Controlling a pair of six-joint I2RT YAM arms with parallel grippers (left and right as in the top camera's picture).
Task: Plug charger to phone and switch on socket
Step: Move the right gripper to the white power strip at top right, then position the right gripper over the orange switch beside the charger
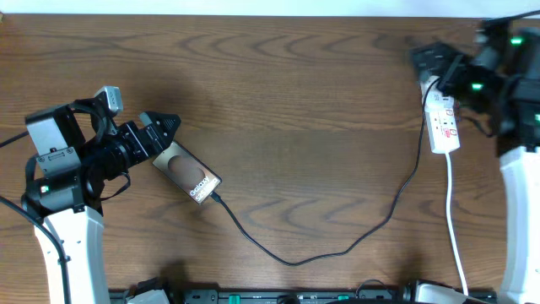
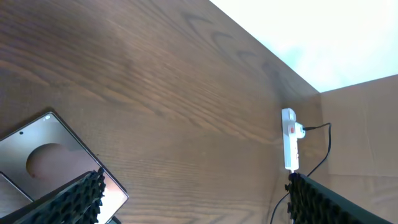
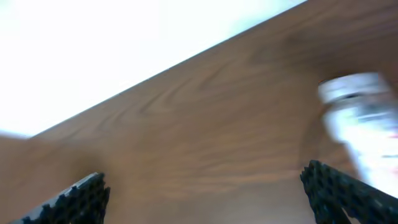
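Note:
The phone [image 1: 189,175] lies flat at the left of the table, its brown screen up; it also shows in the left wrist view [image 2: 46,155]. The charger [image 1: 291,263], a thin black cable, runs from the phone's lower right end, where its tip meets the edge, across to the socket [image 1: 444,123]. My left gripper [image 1: 165,128] hovers open over the phone's upper left end, its jaws wide apart [image 2: 196,194]. The white socket [image 2: 289,138] lies at the far right. Beside the socket's top end my right gripper [image 1: 429,61] is open and holds nothing [image 3: 205,190]. The socket [image 3: 364,118] is blurred there.
A white cord [image 1: 456,245] runs from the socket down to the front edge. A black rail [image 1: 295,296] with cables lines the front edge. The white arm bases stand at front left [image 1: 72,253] and right [image 1: 519,228].

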